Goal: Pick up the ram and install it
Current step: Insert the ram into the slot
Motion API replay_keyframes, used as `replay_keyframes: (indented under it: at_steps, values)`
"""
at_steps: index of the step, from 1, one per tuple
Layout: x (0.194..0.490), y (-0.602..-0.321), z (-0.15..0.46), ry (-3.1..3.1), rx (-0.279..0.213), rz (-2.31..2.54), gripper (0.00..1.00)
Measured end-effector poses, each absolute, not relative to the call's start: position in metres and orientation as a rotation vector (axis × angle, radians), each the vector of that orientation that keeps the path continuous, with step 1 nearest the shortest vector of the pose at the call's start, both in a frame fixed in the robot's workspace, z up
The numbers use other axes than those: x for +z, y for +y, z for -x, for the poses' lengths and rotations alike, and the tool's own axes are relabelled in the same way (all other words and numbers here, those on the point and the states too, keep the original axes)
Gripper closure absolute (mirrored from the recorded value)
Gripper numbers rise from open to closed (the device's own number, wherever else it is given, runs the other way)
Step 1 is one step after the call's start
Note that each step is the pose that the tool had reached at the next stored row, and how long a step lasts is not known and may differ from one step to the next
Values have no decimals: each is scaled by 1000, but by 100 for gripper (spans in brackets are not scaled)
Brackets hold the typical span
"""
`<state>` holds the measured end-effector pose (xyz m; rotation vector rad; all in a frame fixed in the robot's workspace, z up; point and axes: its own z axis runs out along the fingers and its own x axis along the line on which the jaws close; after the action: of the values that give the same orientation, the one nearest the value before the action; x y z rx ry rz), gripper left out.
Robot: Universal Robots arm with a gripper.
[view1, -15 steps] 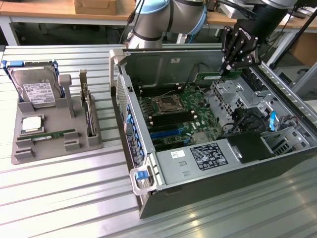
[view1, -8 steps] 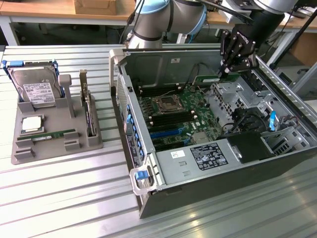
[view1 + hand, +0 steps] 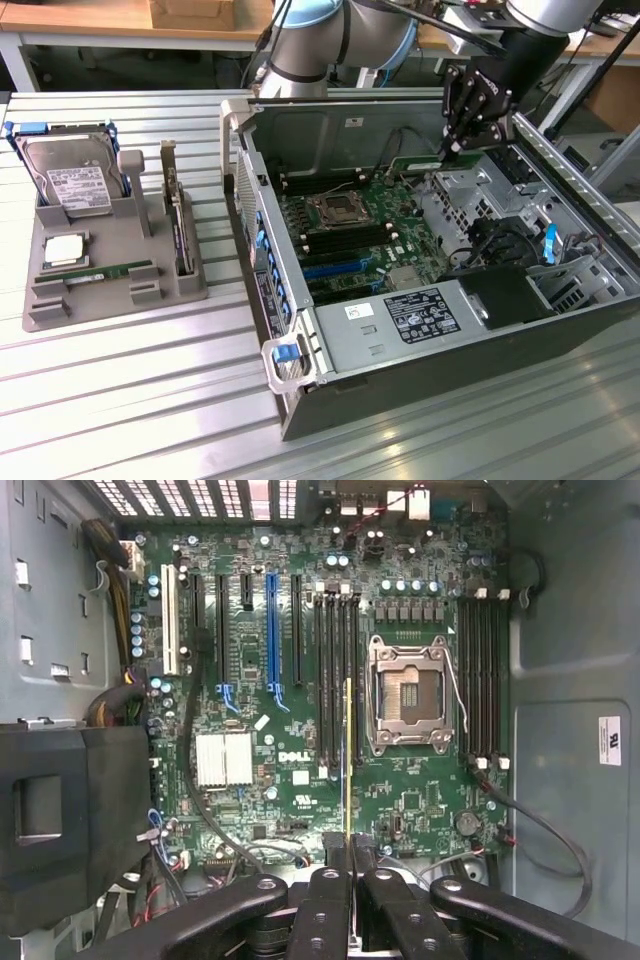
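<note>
Exterior view, upper right of frame: gripper (image 3: 462,150) closed on the ram (image 3: 415,163), above the board inside the open case (image 3: 320,125). Wrist view: ram edge-on, parallel to the memory slots (image 3: 335,670), presumably for alignment.

I count two sticks, the ram (image 3: 415,163) and its twin (image 3: 108,271), one hard drive (image 3: 75,180) and one upright card (image 3: 178,225).

Arm (image 3: 335,40) w/ its big grey joint sits up top, black wrist (image 3: 522,62) angled down, gripper (image 3: 464,148) pointing downward. Wrist view: both fingers (image 3: 331,858) pinched tight on the ram (image 3: 347,750), held edge-on btwn them, pretty much centred.
</note>
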<state>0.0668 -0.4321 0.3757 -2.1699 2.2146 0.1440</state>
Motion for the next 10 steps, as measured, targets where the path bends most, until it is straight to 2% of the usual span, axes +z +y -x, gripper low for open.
replay_keyframes:
  at_steps: [10]
  values:
    - [367, -432, -67, 2215, 144, 2170, 88]
